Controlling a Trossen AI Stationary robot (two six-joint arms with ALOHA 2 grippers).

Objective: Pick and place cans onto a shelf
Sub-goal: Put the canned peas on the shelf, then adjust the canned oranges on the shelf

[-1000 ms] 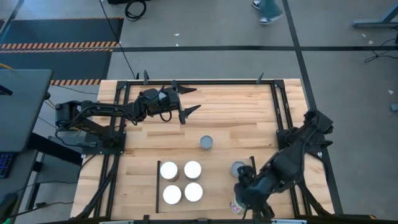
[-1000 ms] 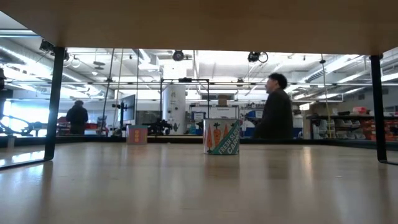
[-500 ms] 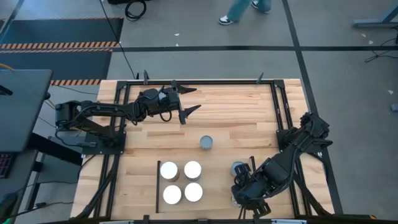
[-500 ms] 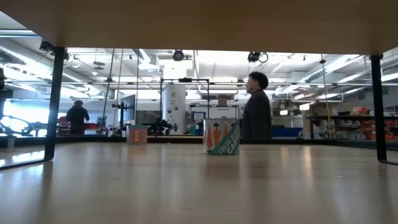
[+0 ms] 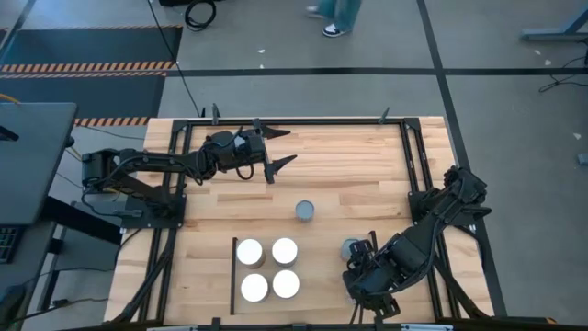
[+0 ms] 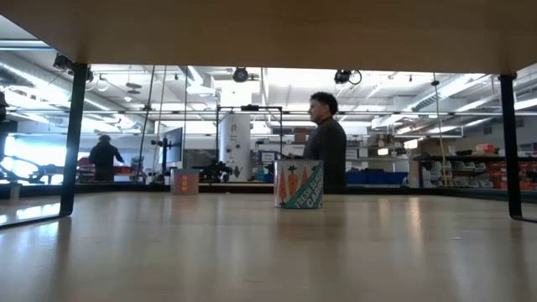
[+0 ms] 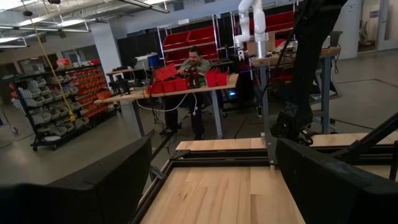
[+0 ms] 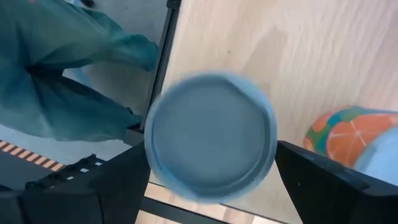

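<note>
Four white-topped cans (image 5: pixel 268 268) stand on the left half of the shelf (image 5: pixel 317 276). A grey-topped can (image 5: pixel 305 211) stands on the table beyond it and shows in the low view (image 6: pixel 299 184). Another can (image 5: pixel 352 248), with an orange side (image 8: pixel 348 134), stands at the shelf's right. My right gripper (image 5: pixel 361 287) is at the shelf's near right and is shut on a grey-topped can (image 8: pixel 211 137), which the gripper hides in the high view. My left gripper (image 5: pixel 276 152) is open and empty over the table's far left (image 7: pixel 211 186). My right gripper pinches the grey-topped can by its round side wall (image 8: pixel 155 155) between the two fingers, one on each side. The fingers come from above, and the can's round end faces the wrist camera. Whether its bottom rests on the wood cannot be told.
The shelf's black rails (image 5: pixel 231 271) run from near to far. The table's near black frame edge (image 8: pixel 165 68) lies close beside the held can, with teal cloth (image 8: pixel 56 74) beyond it. A person (image 6: pixel 325 138) walks in the room behind.
My right gripper has moved down and slightly away from the table's near edge, over the can that showed beside it near the front edge. That can is now hidden beneath it in the high view.
</note>
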